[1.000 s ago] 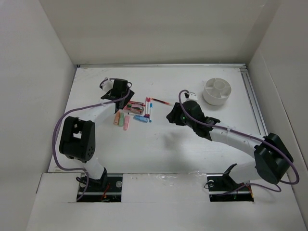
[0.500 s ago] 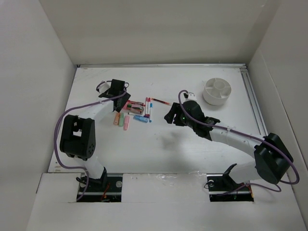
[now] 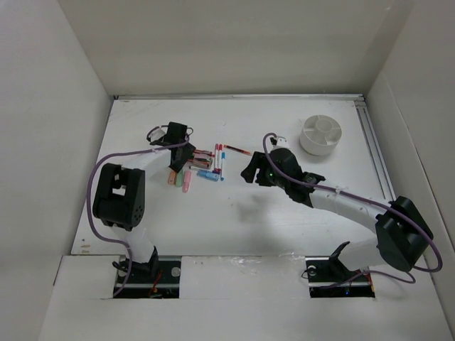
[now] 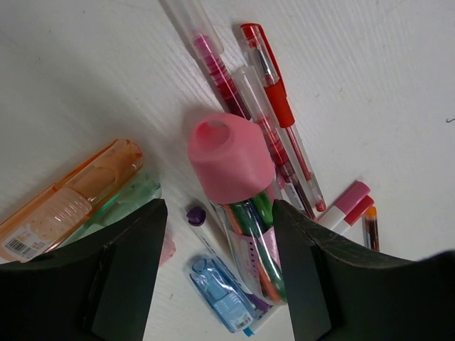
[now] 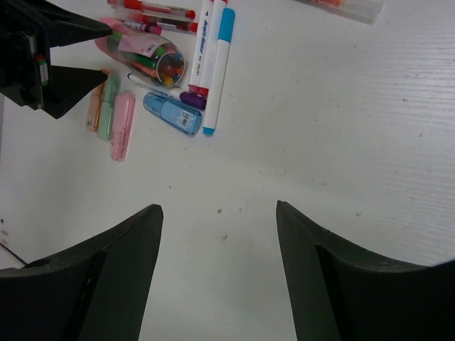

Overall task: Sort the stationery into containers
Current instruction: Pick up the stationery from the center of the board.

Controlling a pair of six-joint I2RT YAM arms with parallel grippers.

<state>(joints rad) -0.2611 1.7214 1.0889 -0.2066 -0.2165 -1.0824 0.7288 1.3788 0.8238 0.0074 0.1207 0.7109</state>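
1. While the left gripper [image 3: 176,136] hangs over the left end of the stationery pile [image 3: 202,162], in the upper left of the overhead view, its jaws stand partly apart and hold nothing.
2. Seen from the left wrist, a clear tube of coloured pens [image 4: 249,234] with a pink cap [image 4: 229,160] lies on the desk [image 3: 234,213] in the gap between the two fingers [image 4: 128,277]. I cannot tell whether either finger touches it.
3. An orange highlighter [image 4: 71,199] lies at the left of that view and red pens [image 4: 281,106] run up toward the top. A small blue piece [image 4: 220,295] sits at the bottom.
4. The right gripper [image 3: 249,170] is at the centre of the overhead view, just right of the pile. Its jaws are wide over bare desk, gripping nothing.
5. Its wrist view shows three white markers [image 5: 219,64] in the upper left, side by side and close to the tube's open end. Pink, green and orange pieces [image 5: 122,124] lie further left.
6. The round white tub [image 3: 316,148] stands in the upper right of the overhead view, well apart from the pile.
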